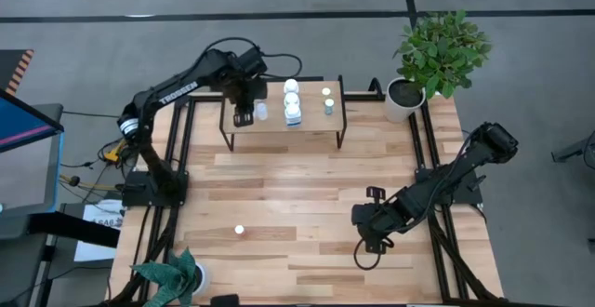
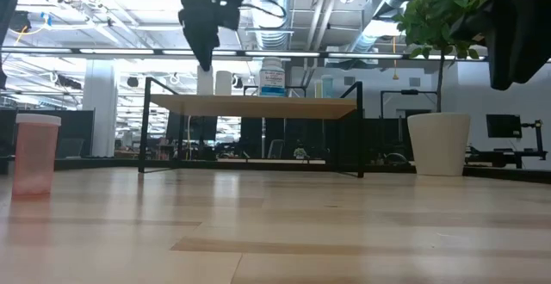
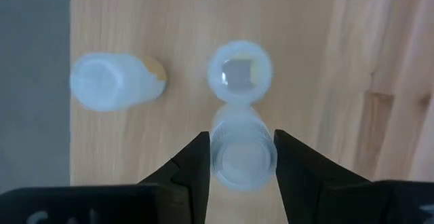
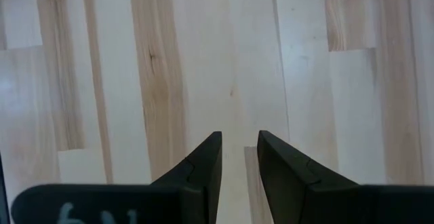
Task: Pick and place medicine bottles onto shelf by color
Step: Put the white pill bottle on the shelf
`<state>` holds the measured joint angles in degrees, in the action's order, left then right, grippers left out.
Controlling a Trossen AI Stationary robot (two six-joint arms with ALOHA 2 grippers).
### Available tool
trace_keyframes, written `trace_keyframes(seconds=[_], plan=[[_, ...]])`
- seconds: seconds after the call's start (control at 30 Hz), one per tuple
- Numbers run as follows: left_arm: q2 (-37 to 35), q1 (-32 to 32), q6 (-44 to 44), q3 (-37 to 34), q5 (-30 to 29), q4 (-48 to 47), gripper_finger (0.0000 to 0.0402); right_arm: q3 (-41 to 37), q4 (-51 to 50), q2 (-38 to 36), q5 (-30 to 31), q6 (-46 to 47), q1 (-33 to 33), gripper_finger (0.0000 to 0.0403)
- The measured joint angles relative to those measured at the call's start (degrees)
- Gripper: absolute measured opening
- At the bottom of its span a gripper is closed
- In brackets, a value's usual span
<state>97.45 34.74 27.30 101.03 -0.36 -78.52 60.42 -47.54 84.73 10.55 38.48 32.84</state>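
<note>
The shelf (image 1: 284, 121) stands at the table's far middle with several small white bottles on its top, among them a blue-labelled one (image 2: 272, 79). My left gripper (image 1: 244, 113) hangs over the shelf's left end, pointing down, shut on a white bottle (image 3: 242, 155). Two more white bottles (image 3: 239, 71) (image 3: 108, 81) stand just past it. One small bottle (image 1: 239, 230) stands alone on the table near the left front; it also shows in the low view (image 2: 36, 155). My right gripper (image 4: 239, 156) is open and empty, low over the table at the right front (image 1: 372, 237). My left gripper pinches the white bottle's upper sides (image 3: 215, 157) between its two fingers, coming from above and pointing down. The bottle is upright, and in the low view its base (image 2: 205, 90) is at the shelf top.
A white pot with a green plant (image 1: 406, 98) stands at the far right corner beside the shelf. Another plant (image 1: 172, 274) is at the near left corner. Bare tabletop (image 1: 307, 195) lies between the shelf and the right gripper.
</note>
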Motion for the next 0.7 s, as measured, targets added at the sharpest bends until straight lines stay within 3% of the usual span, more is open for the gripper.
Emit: trace_keyframes(seconds=[0.3, 0.7], plan=[[2.60, 1.29, 3.03, 0.15, -0.51, 1.91, 0.0113, 0.00, 0.01, 0.00, -0.02, 0.04, 0.00, 0.0118], [2.94, 1.29, 0.66, -0.11, -1.93, 2.49, 0.0174, 0.00, -0.01, 0.00, -0.04, 0.02, 0.00, 0.0118]])
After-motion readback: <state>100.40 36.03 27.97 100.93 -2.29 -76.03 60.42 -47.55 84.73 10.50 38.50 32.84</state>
